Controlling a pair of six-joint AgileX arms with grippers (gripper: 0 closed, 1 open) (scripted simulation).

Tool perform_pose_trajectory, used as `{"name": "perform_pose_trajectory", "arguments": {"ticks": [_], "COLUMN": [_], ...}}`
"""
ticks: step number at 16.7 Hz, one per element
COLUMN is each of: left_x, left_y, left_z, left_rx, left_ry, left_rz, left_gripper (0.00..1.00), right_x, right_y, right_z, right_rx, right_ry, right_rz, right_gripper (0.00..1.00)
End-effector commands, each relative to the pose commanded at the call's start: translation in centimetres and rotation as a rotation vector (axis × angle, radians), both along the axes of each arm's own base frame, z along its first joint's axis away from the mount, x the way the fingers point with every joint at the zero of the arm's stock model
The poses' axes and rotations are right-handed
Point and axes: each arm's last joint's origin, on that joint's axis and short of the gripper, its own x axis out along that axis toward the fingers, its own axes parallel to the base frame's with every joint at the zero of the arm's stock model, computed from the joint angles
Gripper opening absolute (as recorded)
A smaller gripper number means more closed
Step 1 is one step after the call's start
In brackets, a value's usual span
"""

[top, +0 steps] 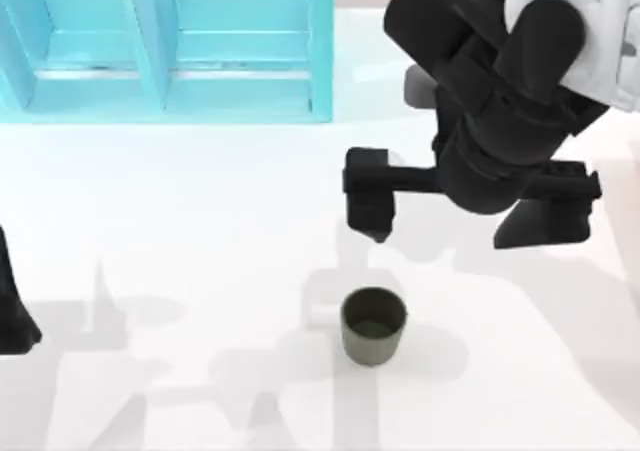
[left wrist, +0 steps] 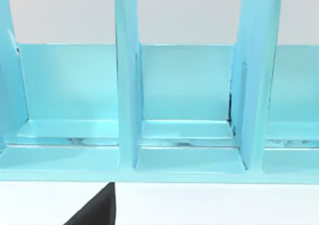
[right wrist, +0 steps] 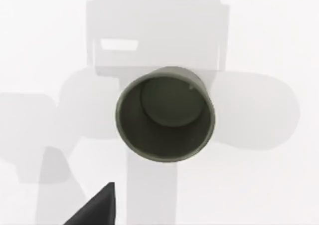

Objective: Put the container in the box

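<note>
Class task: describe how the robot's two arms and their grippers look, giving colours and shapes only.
The right arm is built of rounded matte black segments with one glossy white casing near its upper end. Its right gripper has a wide black crossbar ending in blocky black fingers. The left arm shows as a plain black wedge at the top view's left edge. No cables or markings are visible.

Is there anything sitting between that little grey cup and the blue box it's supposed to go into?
Nothing visible does. The container stands upright on bare white table, and the stretch up to the blue box at the far left holds no object. The right gripper hangs above the table just beyond the container.
</note>
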Motion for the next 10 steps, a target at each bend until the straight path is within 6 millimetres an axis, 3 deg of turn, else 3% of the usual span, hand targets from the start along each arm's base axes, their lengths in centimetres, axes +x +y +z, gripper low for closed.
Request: {"name": "perform_pose_trajectory", "arguments": {"ticks": [5,10], "left_x": [0.0,0.0], "left_y": [0.0,0.0], "left_z": [0.0,0.0], "left_rx": [0.0,0.0], "left_ry": [0.0,0.0], "left_rz": [0.0,0.0], "left_gripper": [1.0,1.0], "right_x": [1.7,1.8], "right_y": [3.2,3.4], "right_z": [-2.8,-3.1], "right_rx": [-0.118,-0.128], "right_ry": [0.148,0.158], "right_rz": [-0.02,-0.021], "right_gripper": [1.0,1.0]}}
